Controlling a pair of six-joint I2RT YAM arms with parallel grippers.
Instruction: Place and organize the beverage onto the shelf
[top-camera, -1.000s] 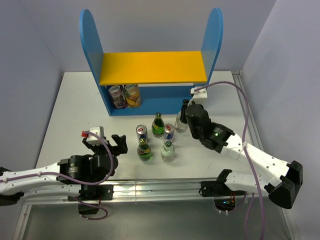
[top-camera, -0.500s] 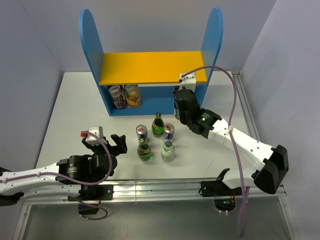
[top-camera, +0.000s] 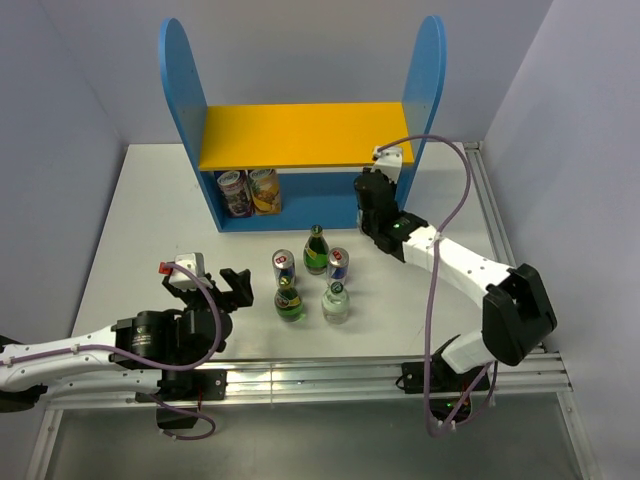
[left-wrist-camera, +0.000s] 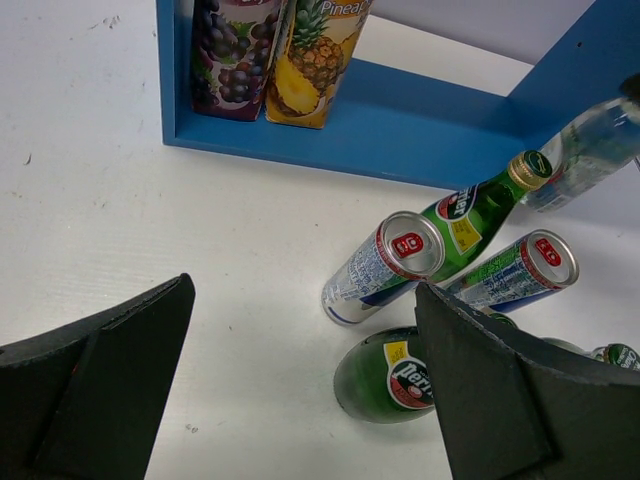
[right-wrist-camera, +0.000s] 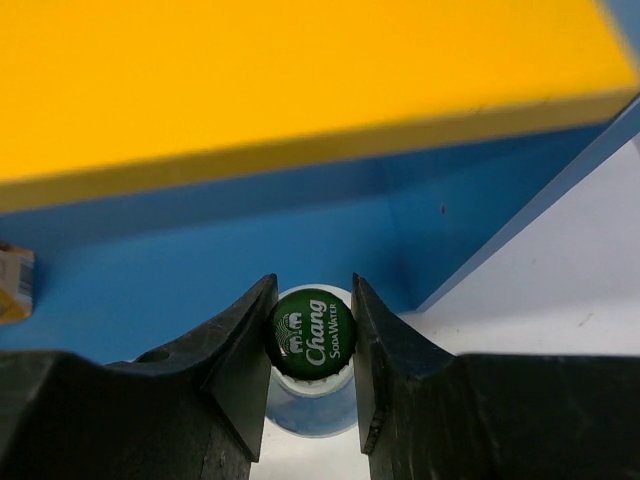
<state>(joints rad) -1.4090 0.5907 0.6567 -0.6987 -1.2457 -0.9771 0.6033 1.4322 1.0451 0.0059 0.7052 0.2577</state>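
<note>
Top view: the shelf (top-camera: 186, 95) is set at the back of the white table (top-camera: 140, 230), w/ a grape carton (top-camera: 235, 192) and a pineapple carton (top-camera: 265, 190) stood side by side at the L end of its lower level. The R gripper (top-camera: 372, 195) is reached in at the R end of that level, just beside the R side panel; what it grips is hidden under the wrist here. Five drinks are grouped upright on the table in front of the shelf: two cans (top-camera: 283, 264), two green bottles (top-camera: 316, 250) and a clear green-capped bottle (top-camera: 335, 302). The L gripper (top-camera: 212, 287) is held near the table's front L, jaws spread wide, nothing between them. L wrist view: both black fingers (left-wrist-camera: 100, 390) are seen well apart over the table. Beyond them the cans and green bottles are seen, one labelled Perrier, and at the far R edge a soda-water bottle (left-wrist-camera: 590, 150) by the shelf's R end. R wrist view: the fingers (right-wrist-camera: 240, 350) are clamped on the soda-water bottle's neck, one each side of its green cap printed "Chang Soda Water". The bottle is found at the front of the lower level, below the yellow board's edge, near the R panel. Whether it rests on the blue base can't be told.
</note>
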